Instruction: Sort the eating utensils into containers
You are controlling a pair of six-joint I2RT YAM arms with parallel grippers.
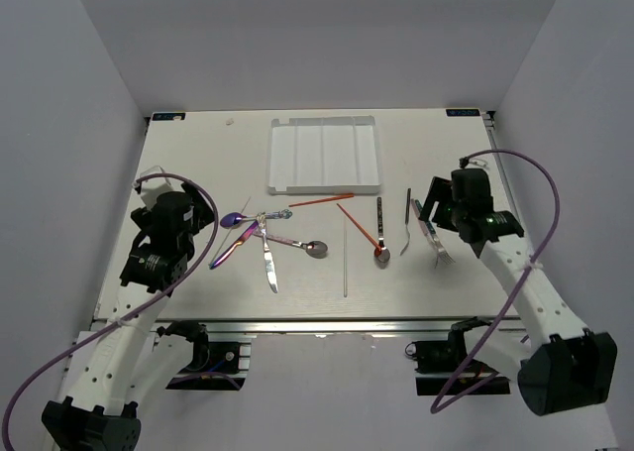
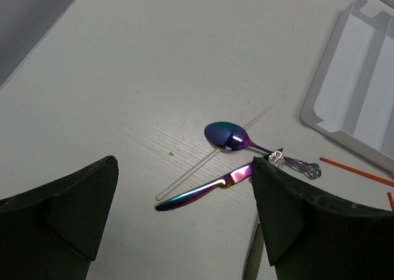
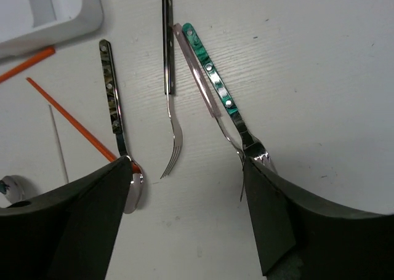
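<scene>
The bench [image 1: 198,144] was wide and pale. On its far side lay the white tray [image 1: 325,154], with long slots side by side. All the forks, spoons, knives and sticks lay on the bench, on the near side of the tray.

The left tool [image 2: 184,221] hung over the left bunch. Its two fingers stood wide apart and held nothing. The right tool [image 3: 188,215] hung over the right bunch. Its fingers were wide apart too, with nothing in them.

Under the left tool a clear stick [image 2: 209,161] lay slanted. A purple spoon [image 2: 226,135] lay across it, and a purple knife [image 2: 200,194] lay just beside the spoon. From above I saw a silver knife [image 1: 269,270] and a silver spoon [image 1: 313,248] close by them.

In the middle lay a thin pale stick [image 1: 345,258]. An orange stick [image 1: 322,200] lay just by the tray's near edge. A second orange stick [image 1: 355,223] slanted toward a brown spoon [image 3: 112,95].

Under the right tool, next to that spoon, lay a black fork [image 3: 168,89], its prongs pointing at the tool. Beside the fork was a green handle [image 3: 214,77] with a slim pink handle [image 3: 196,77] lying alongside it. Their heads were partly hidden by a finger.
</scene>
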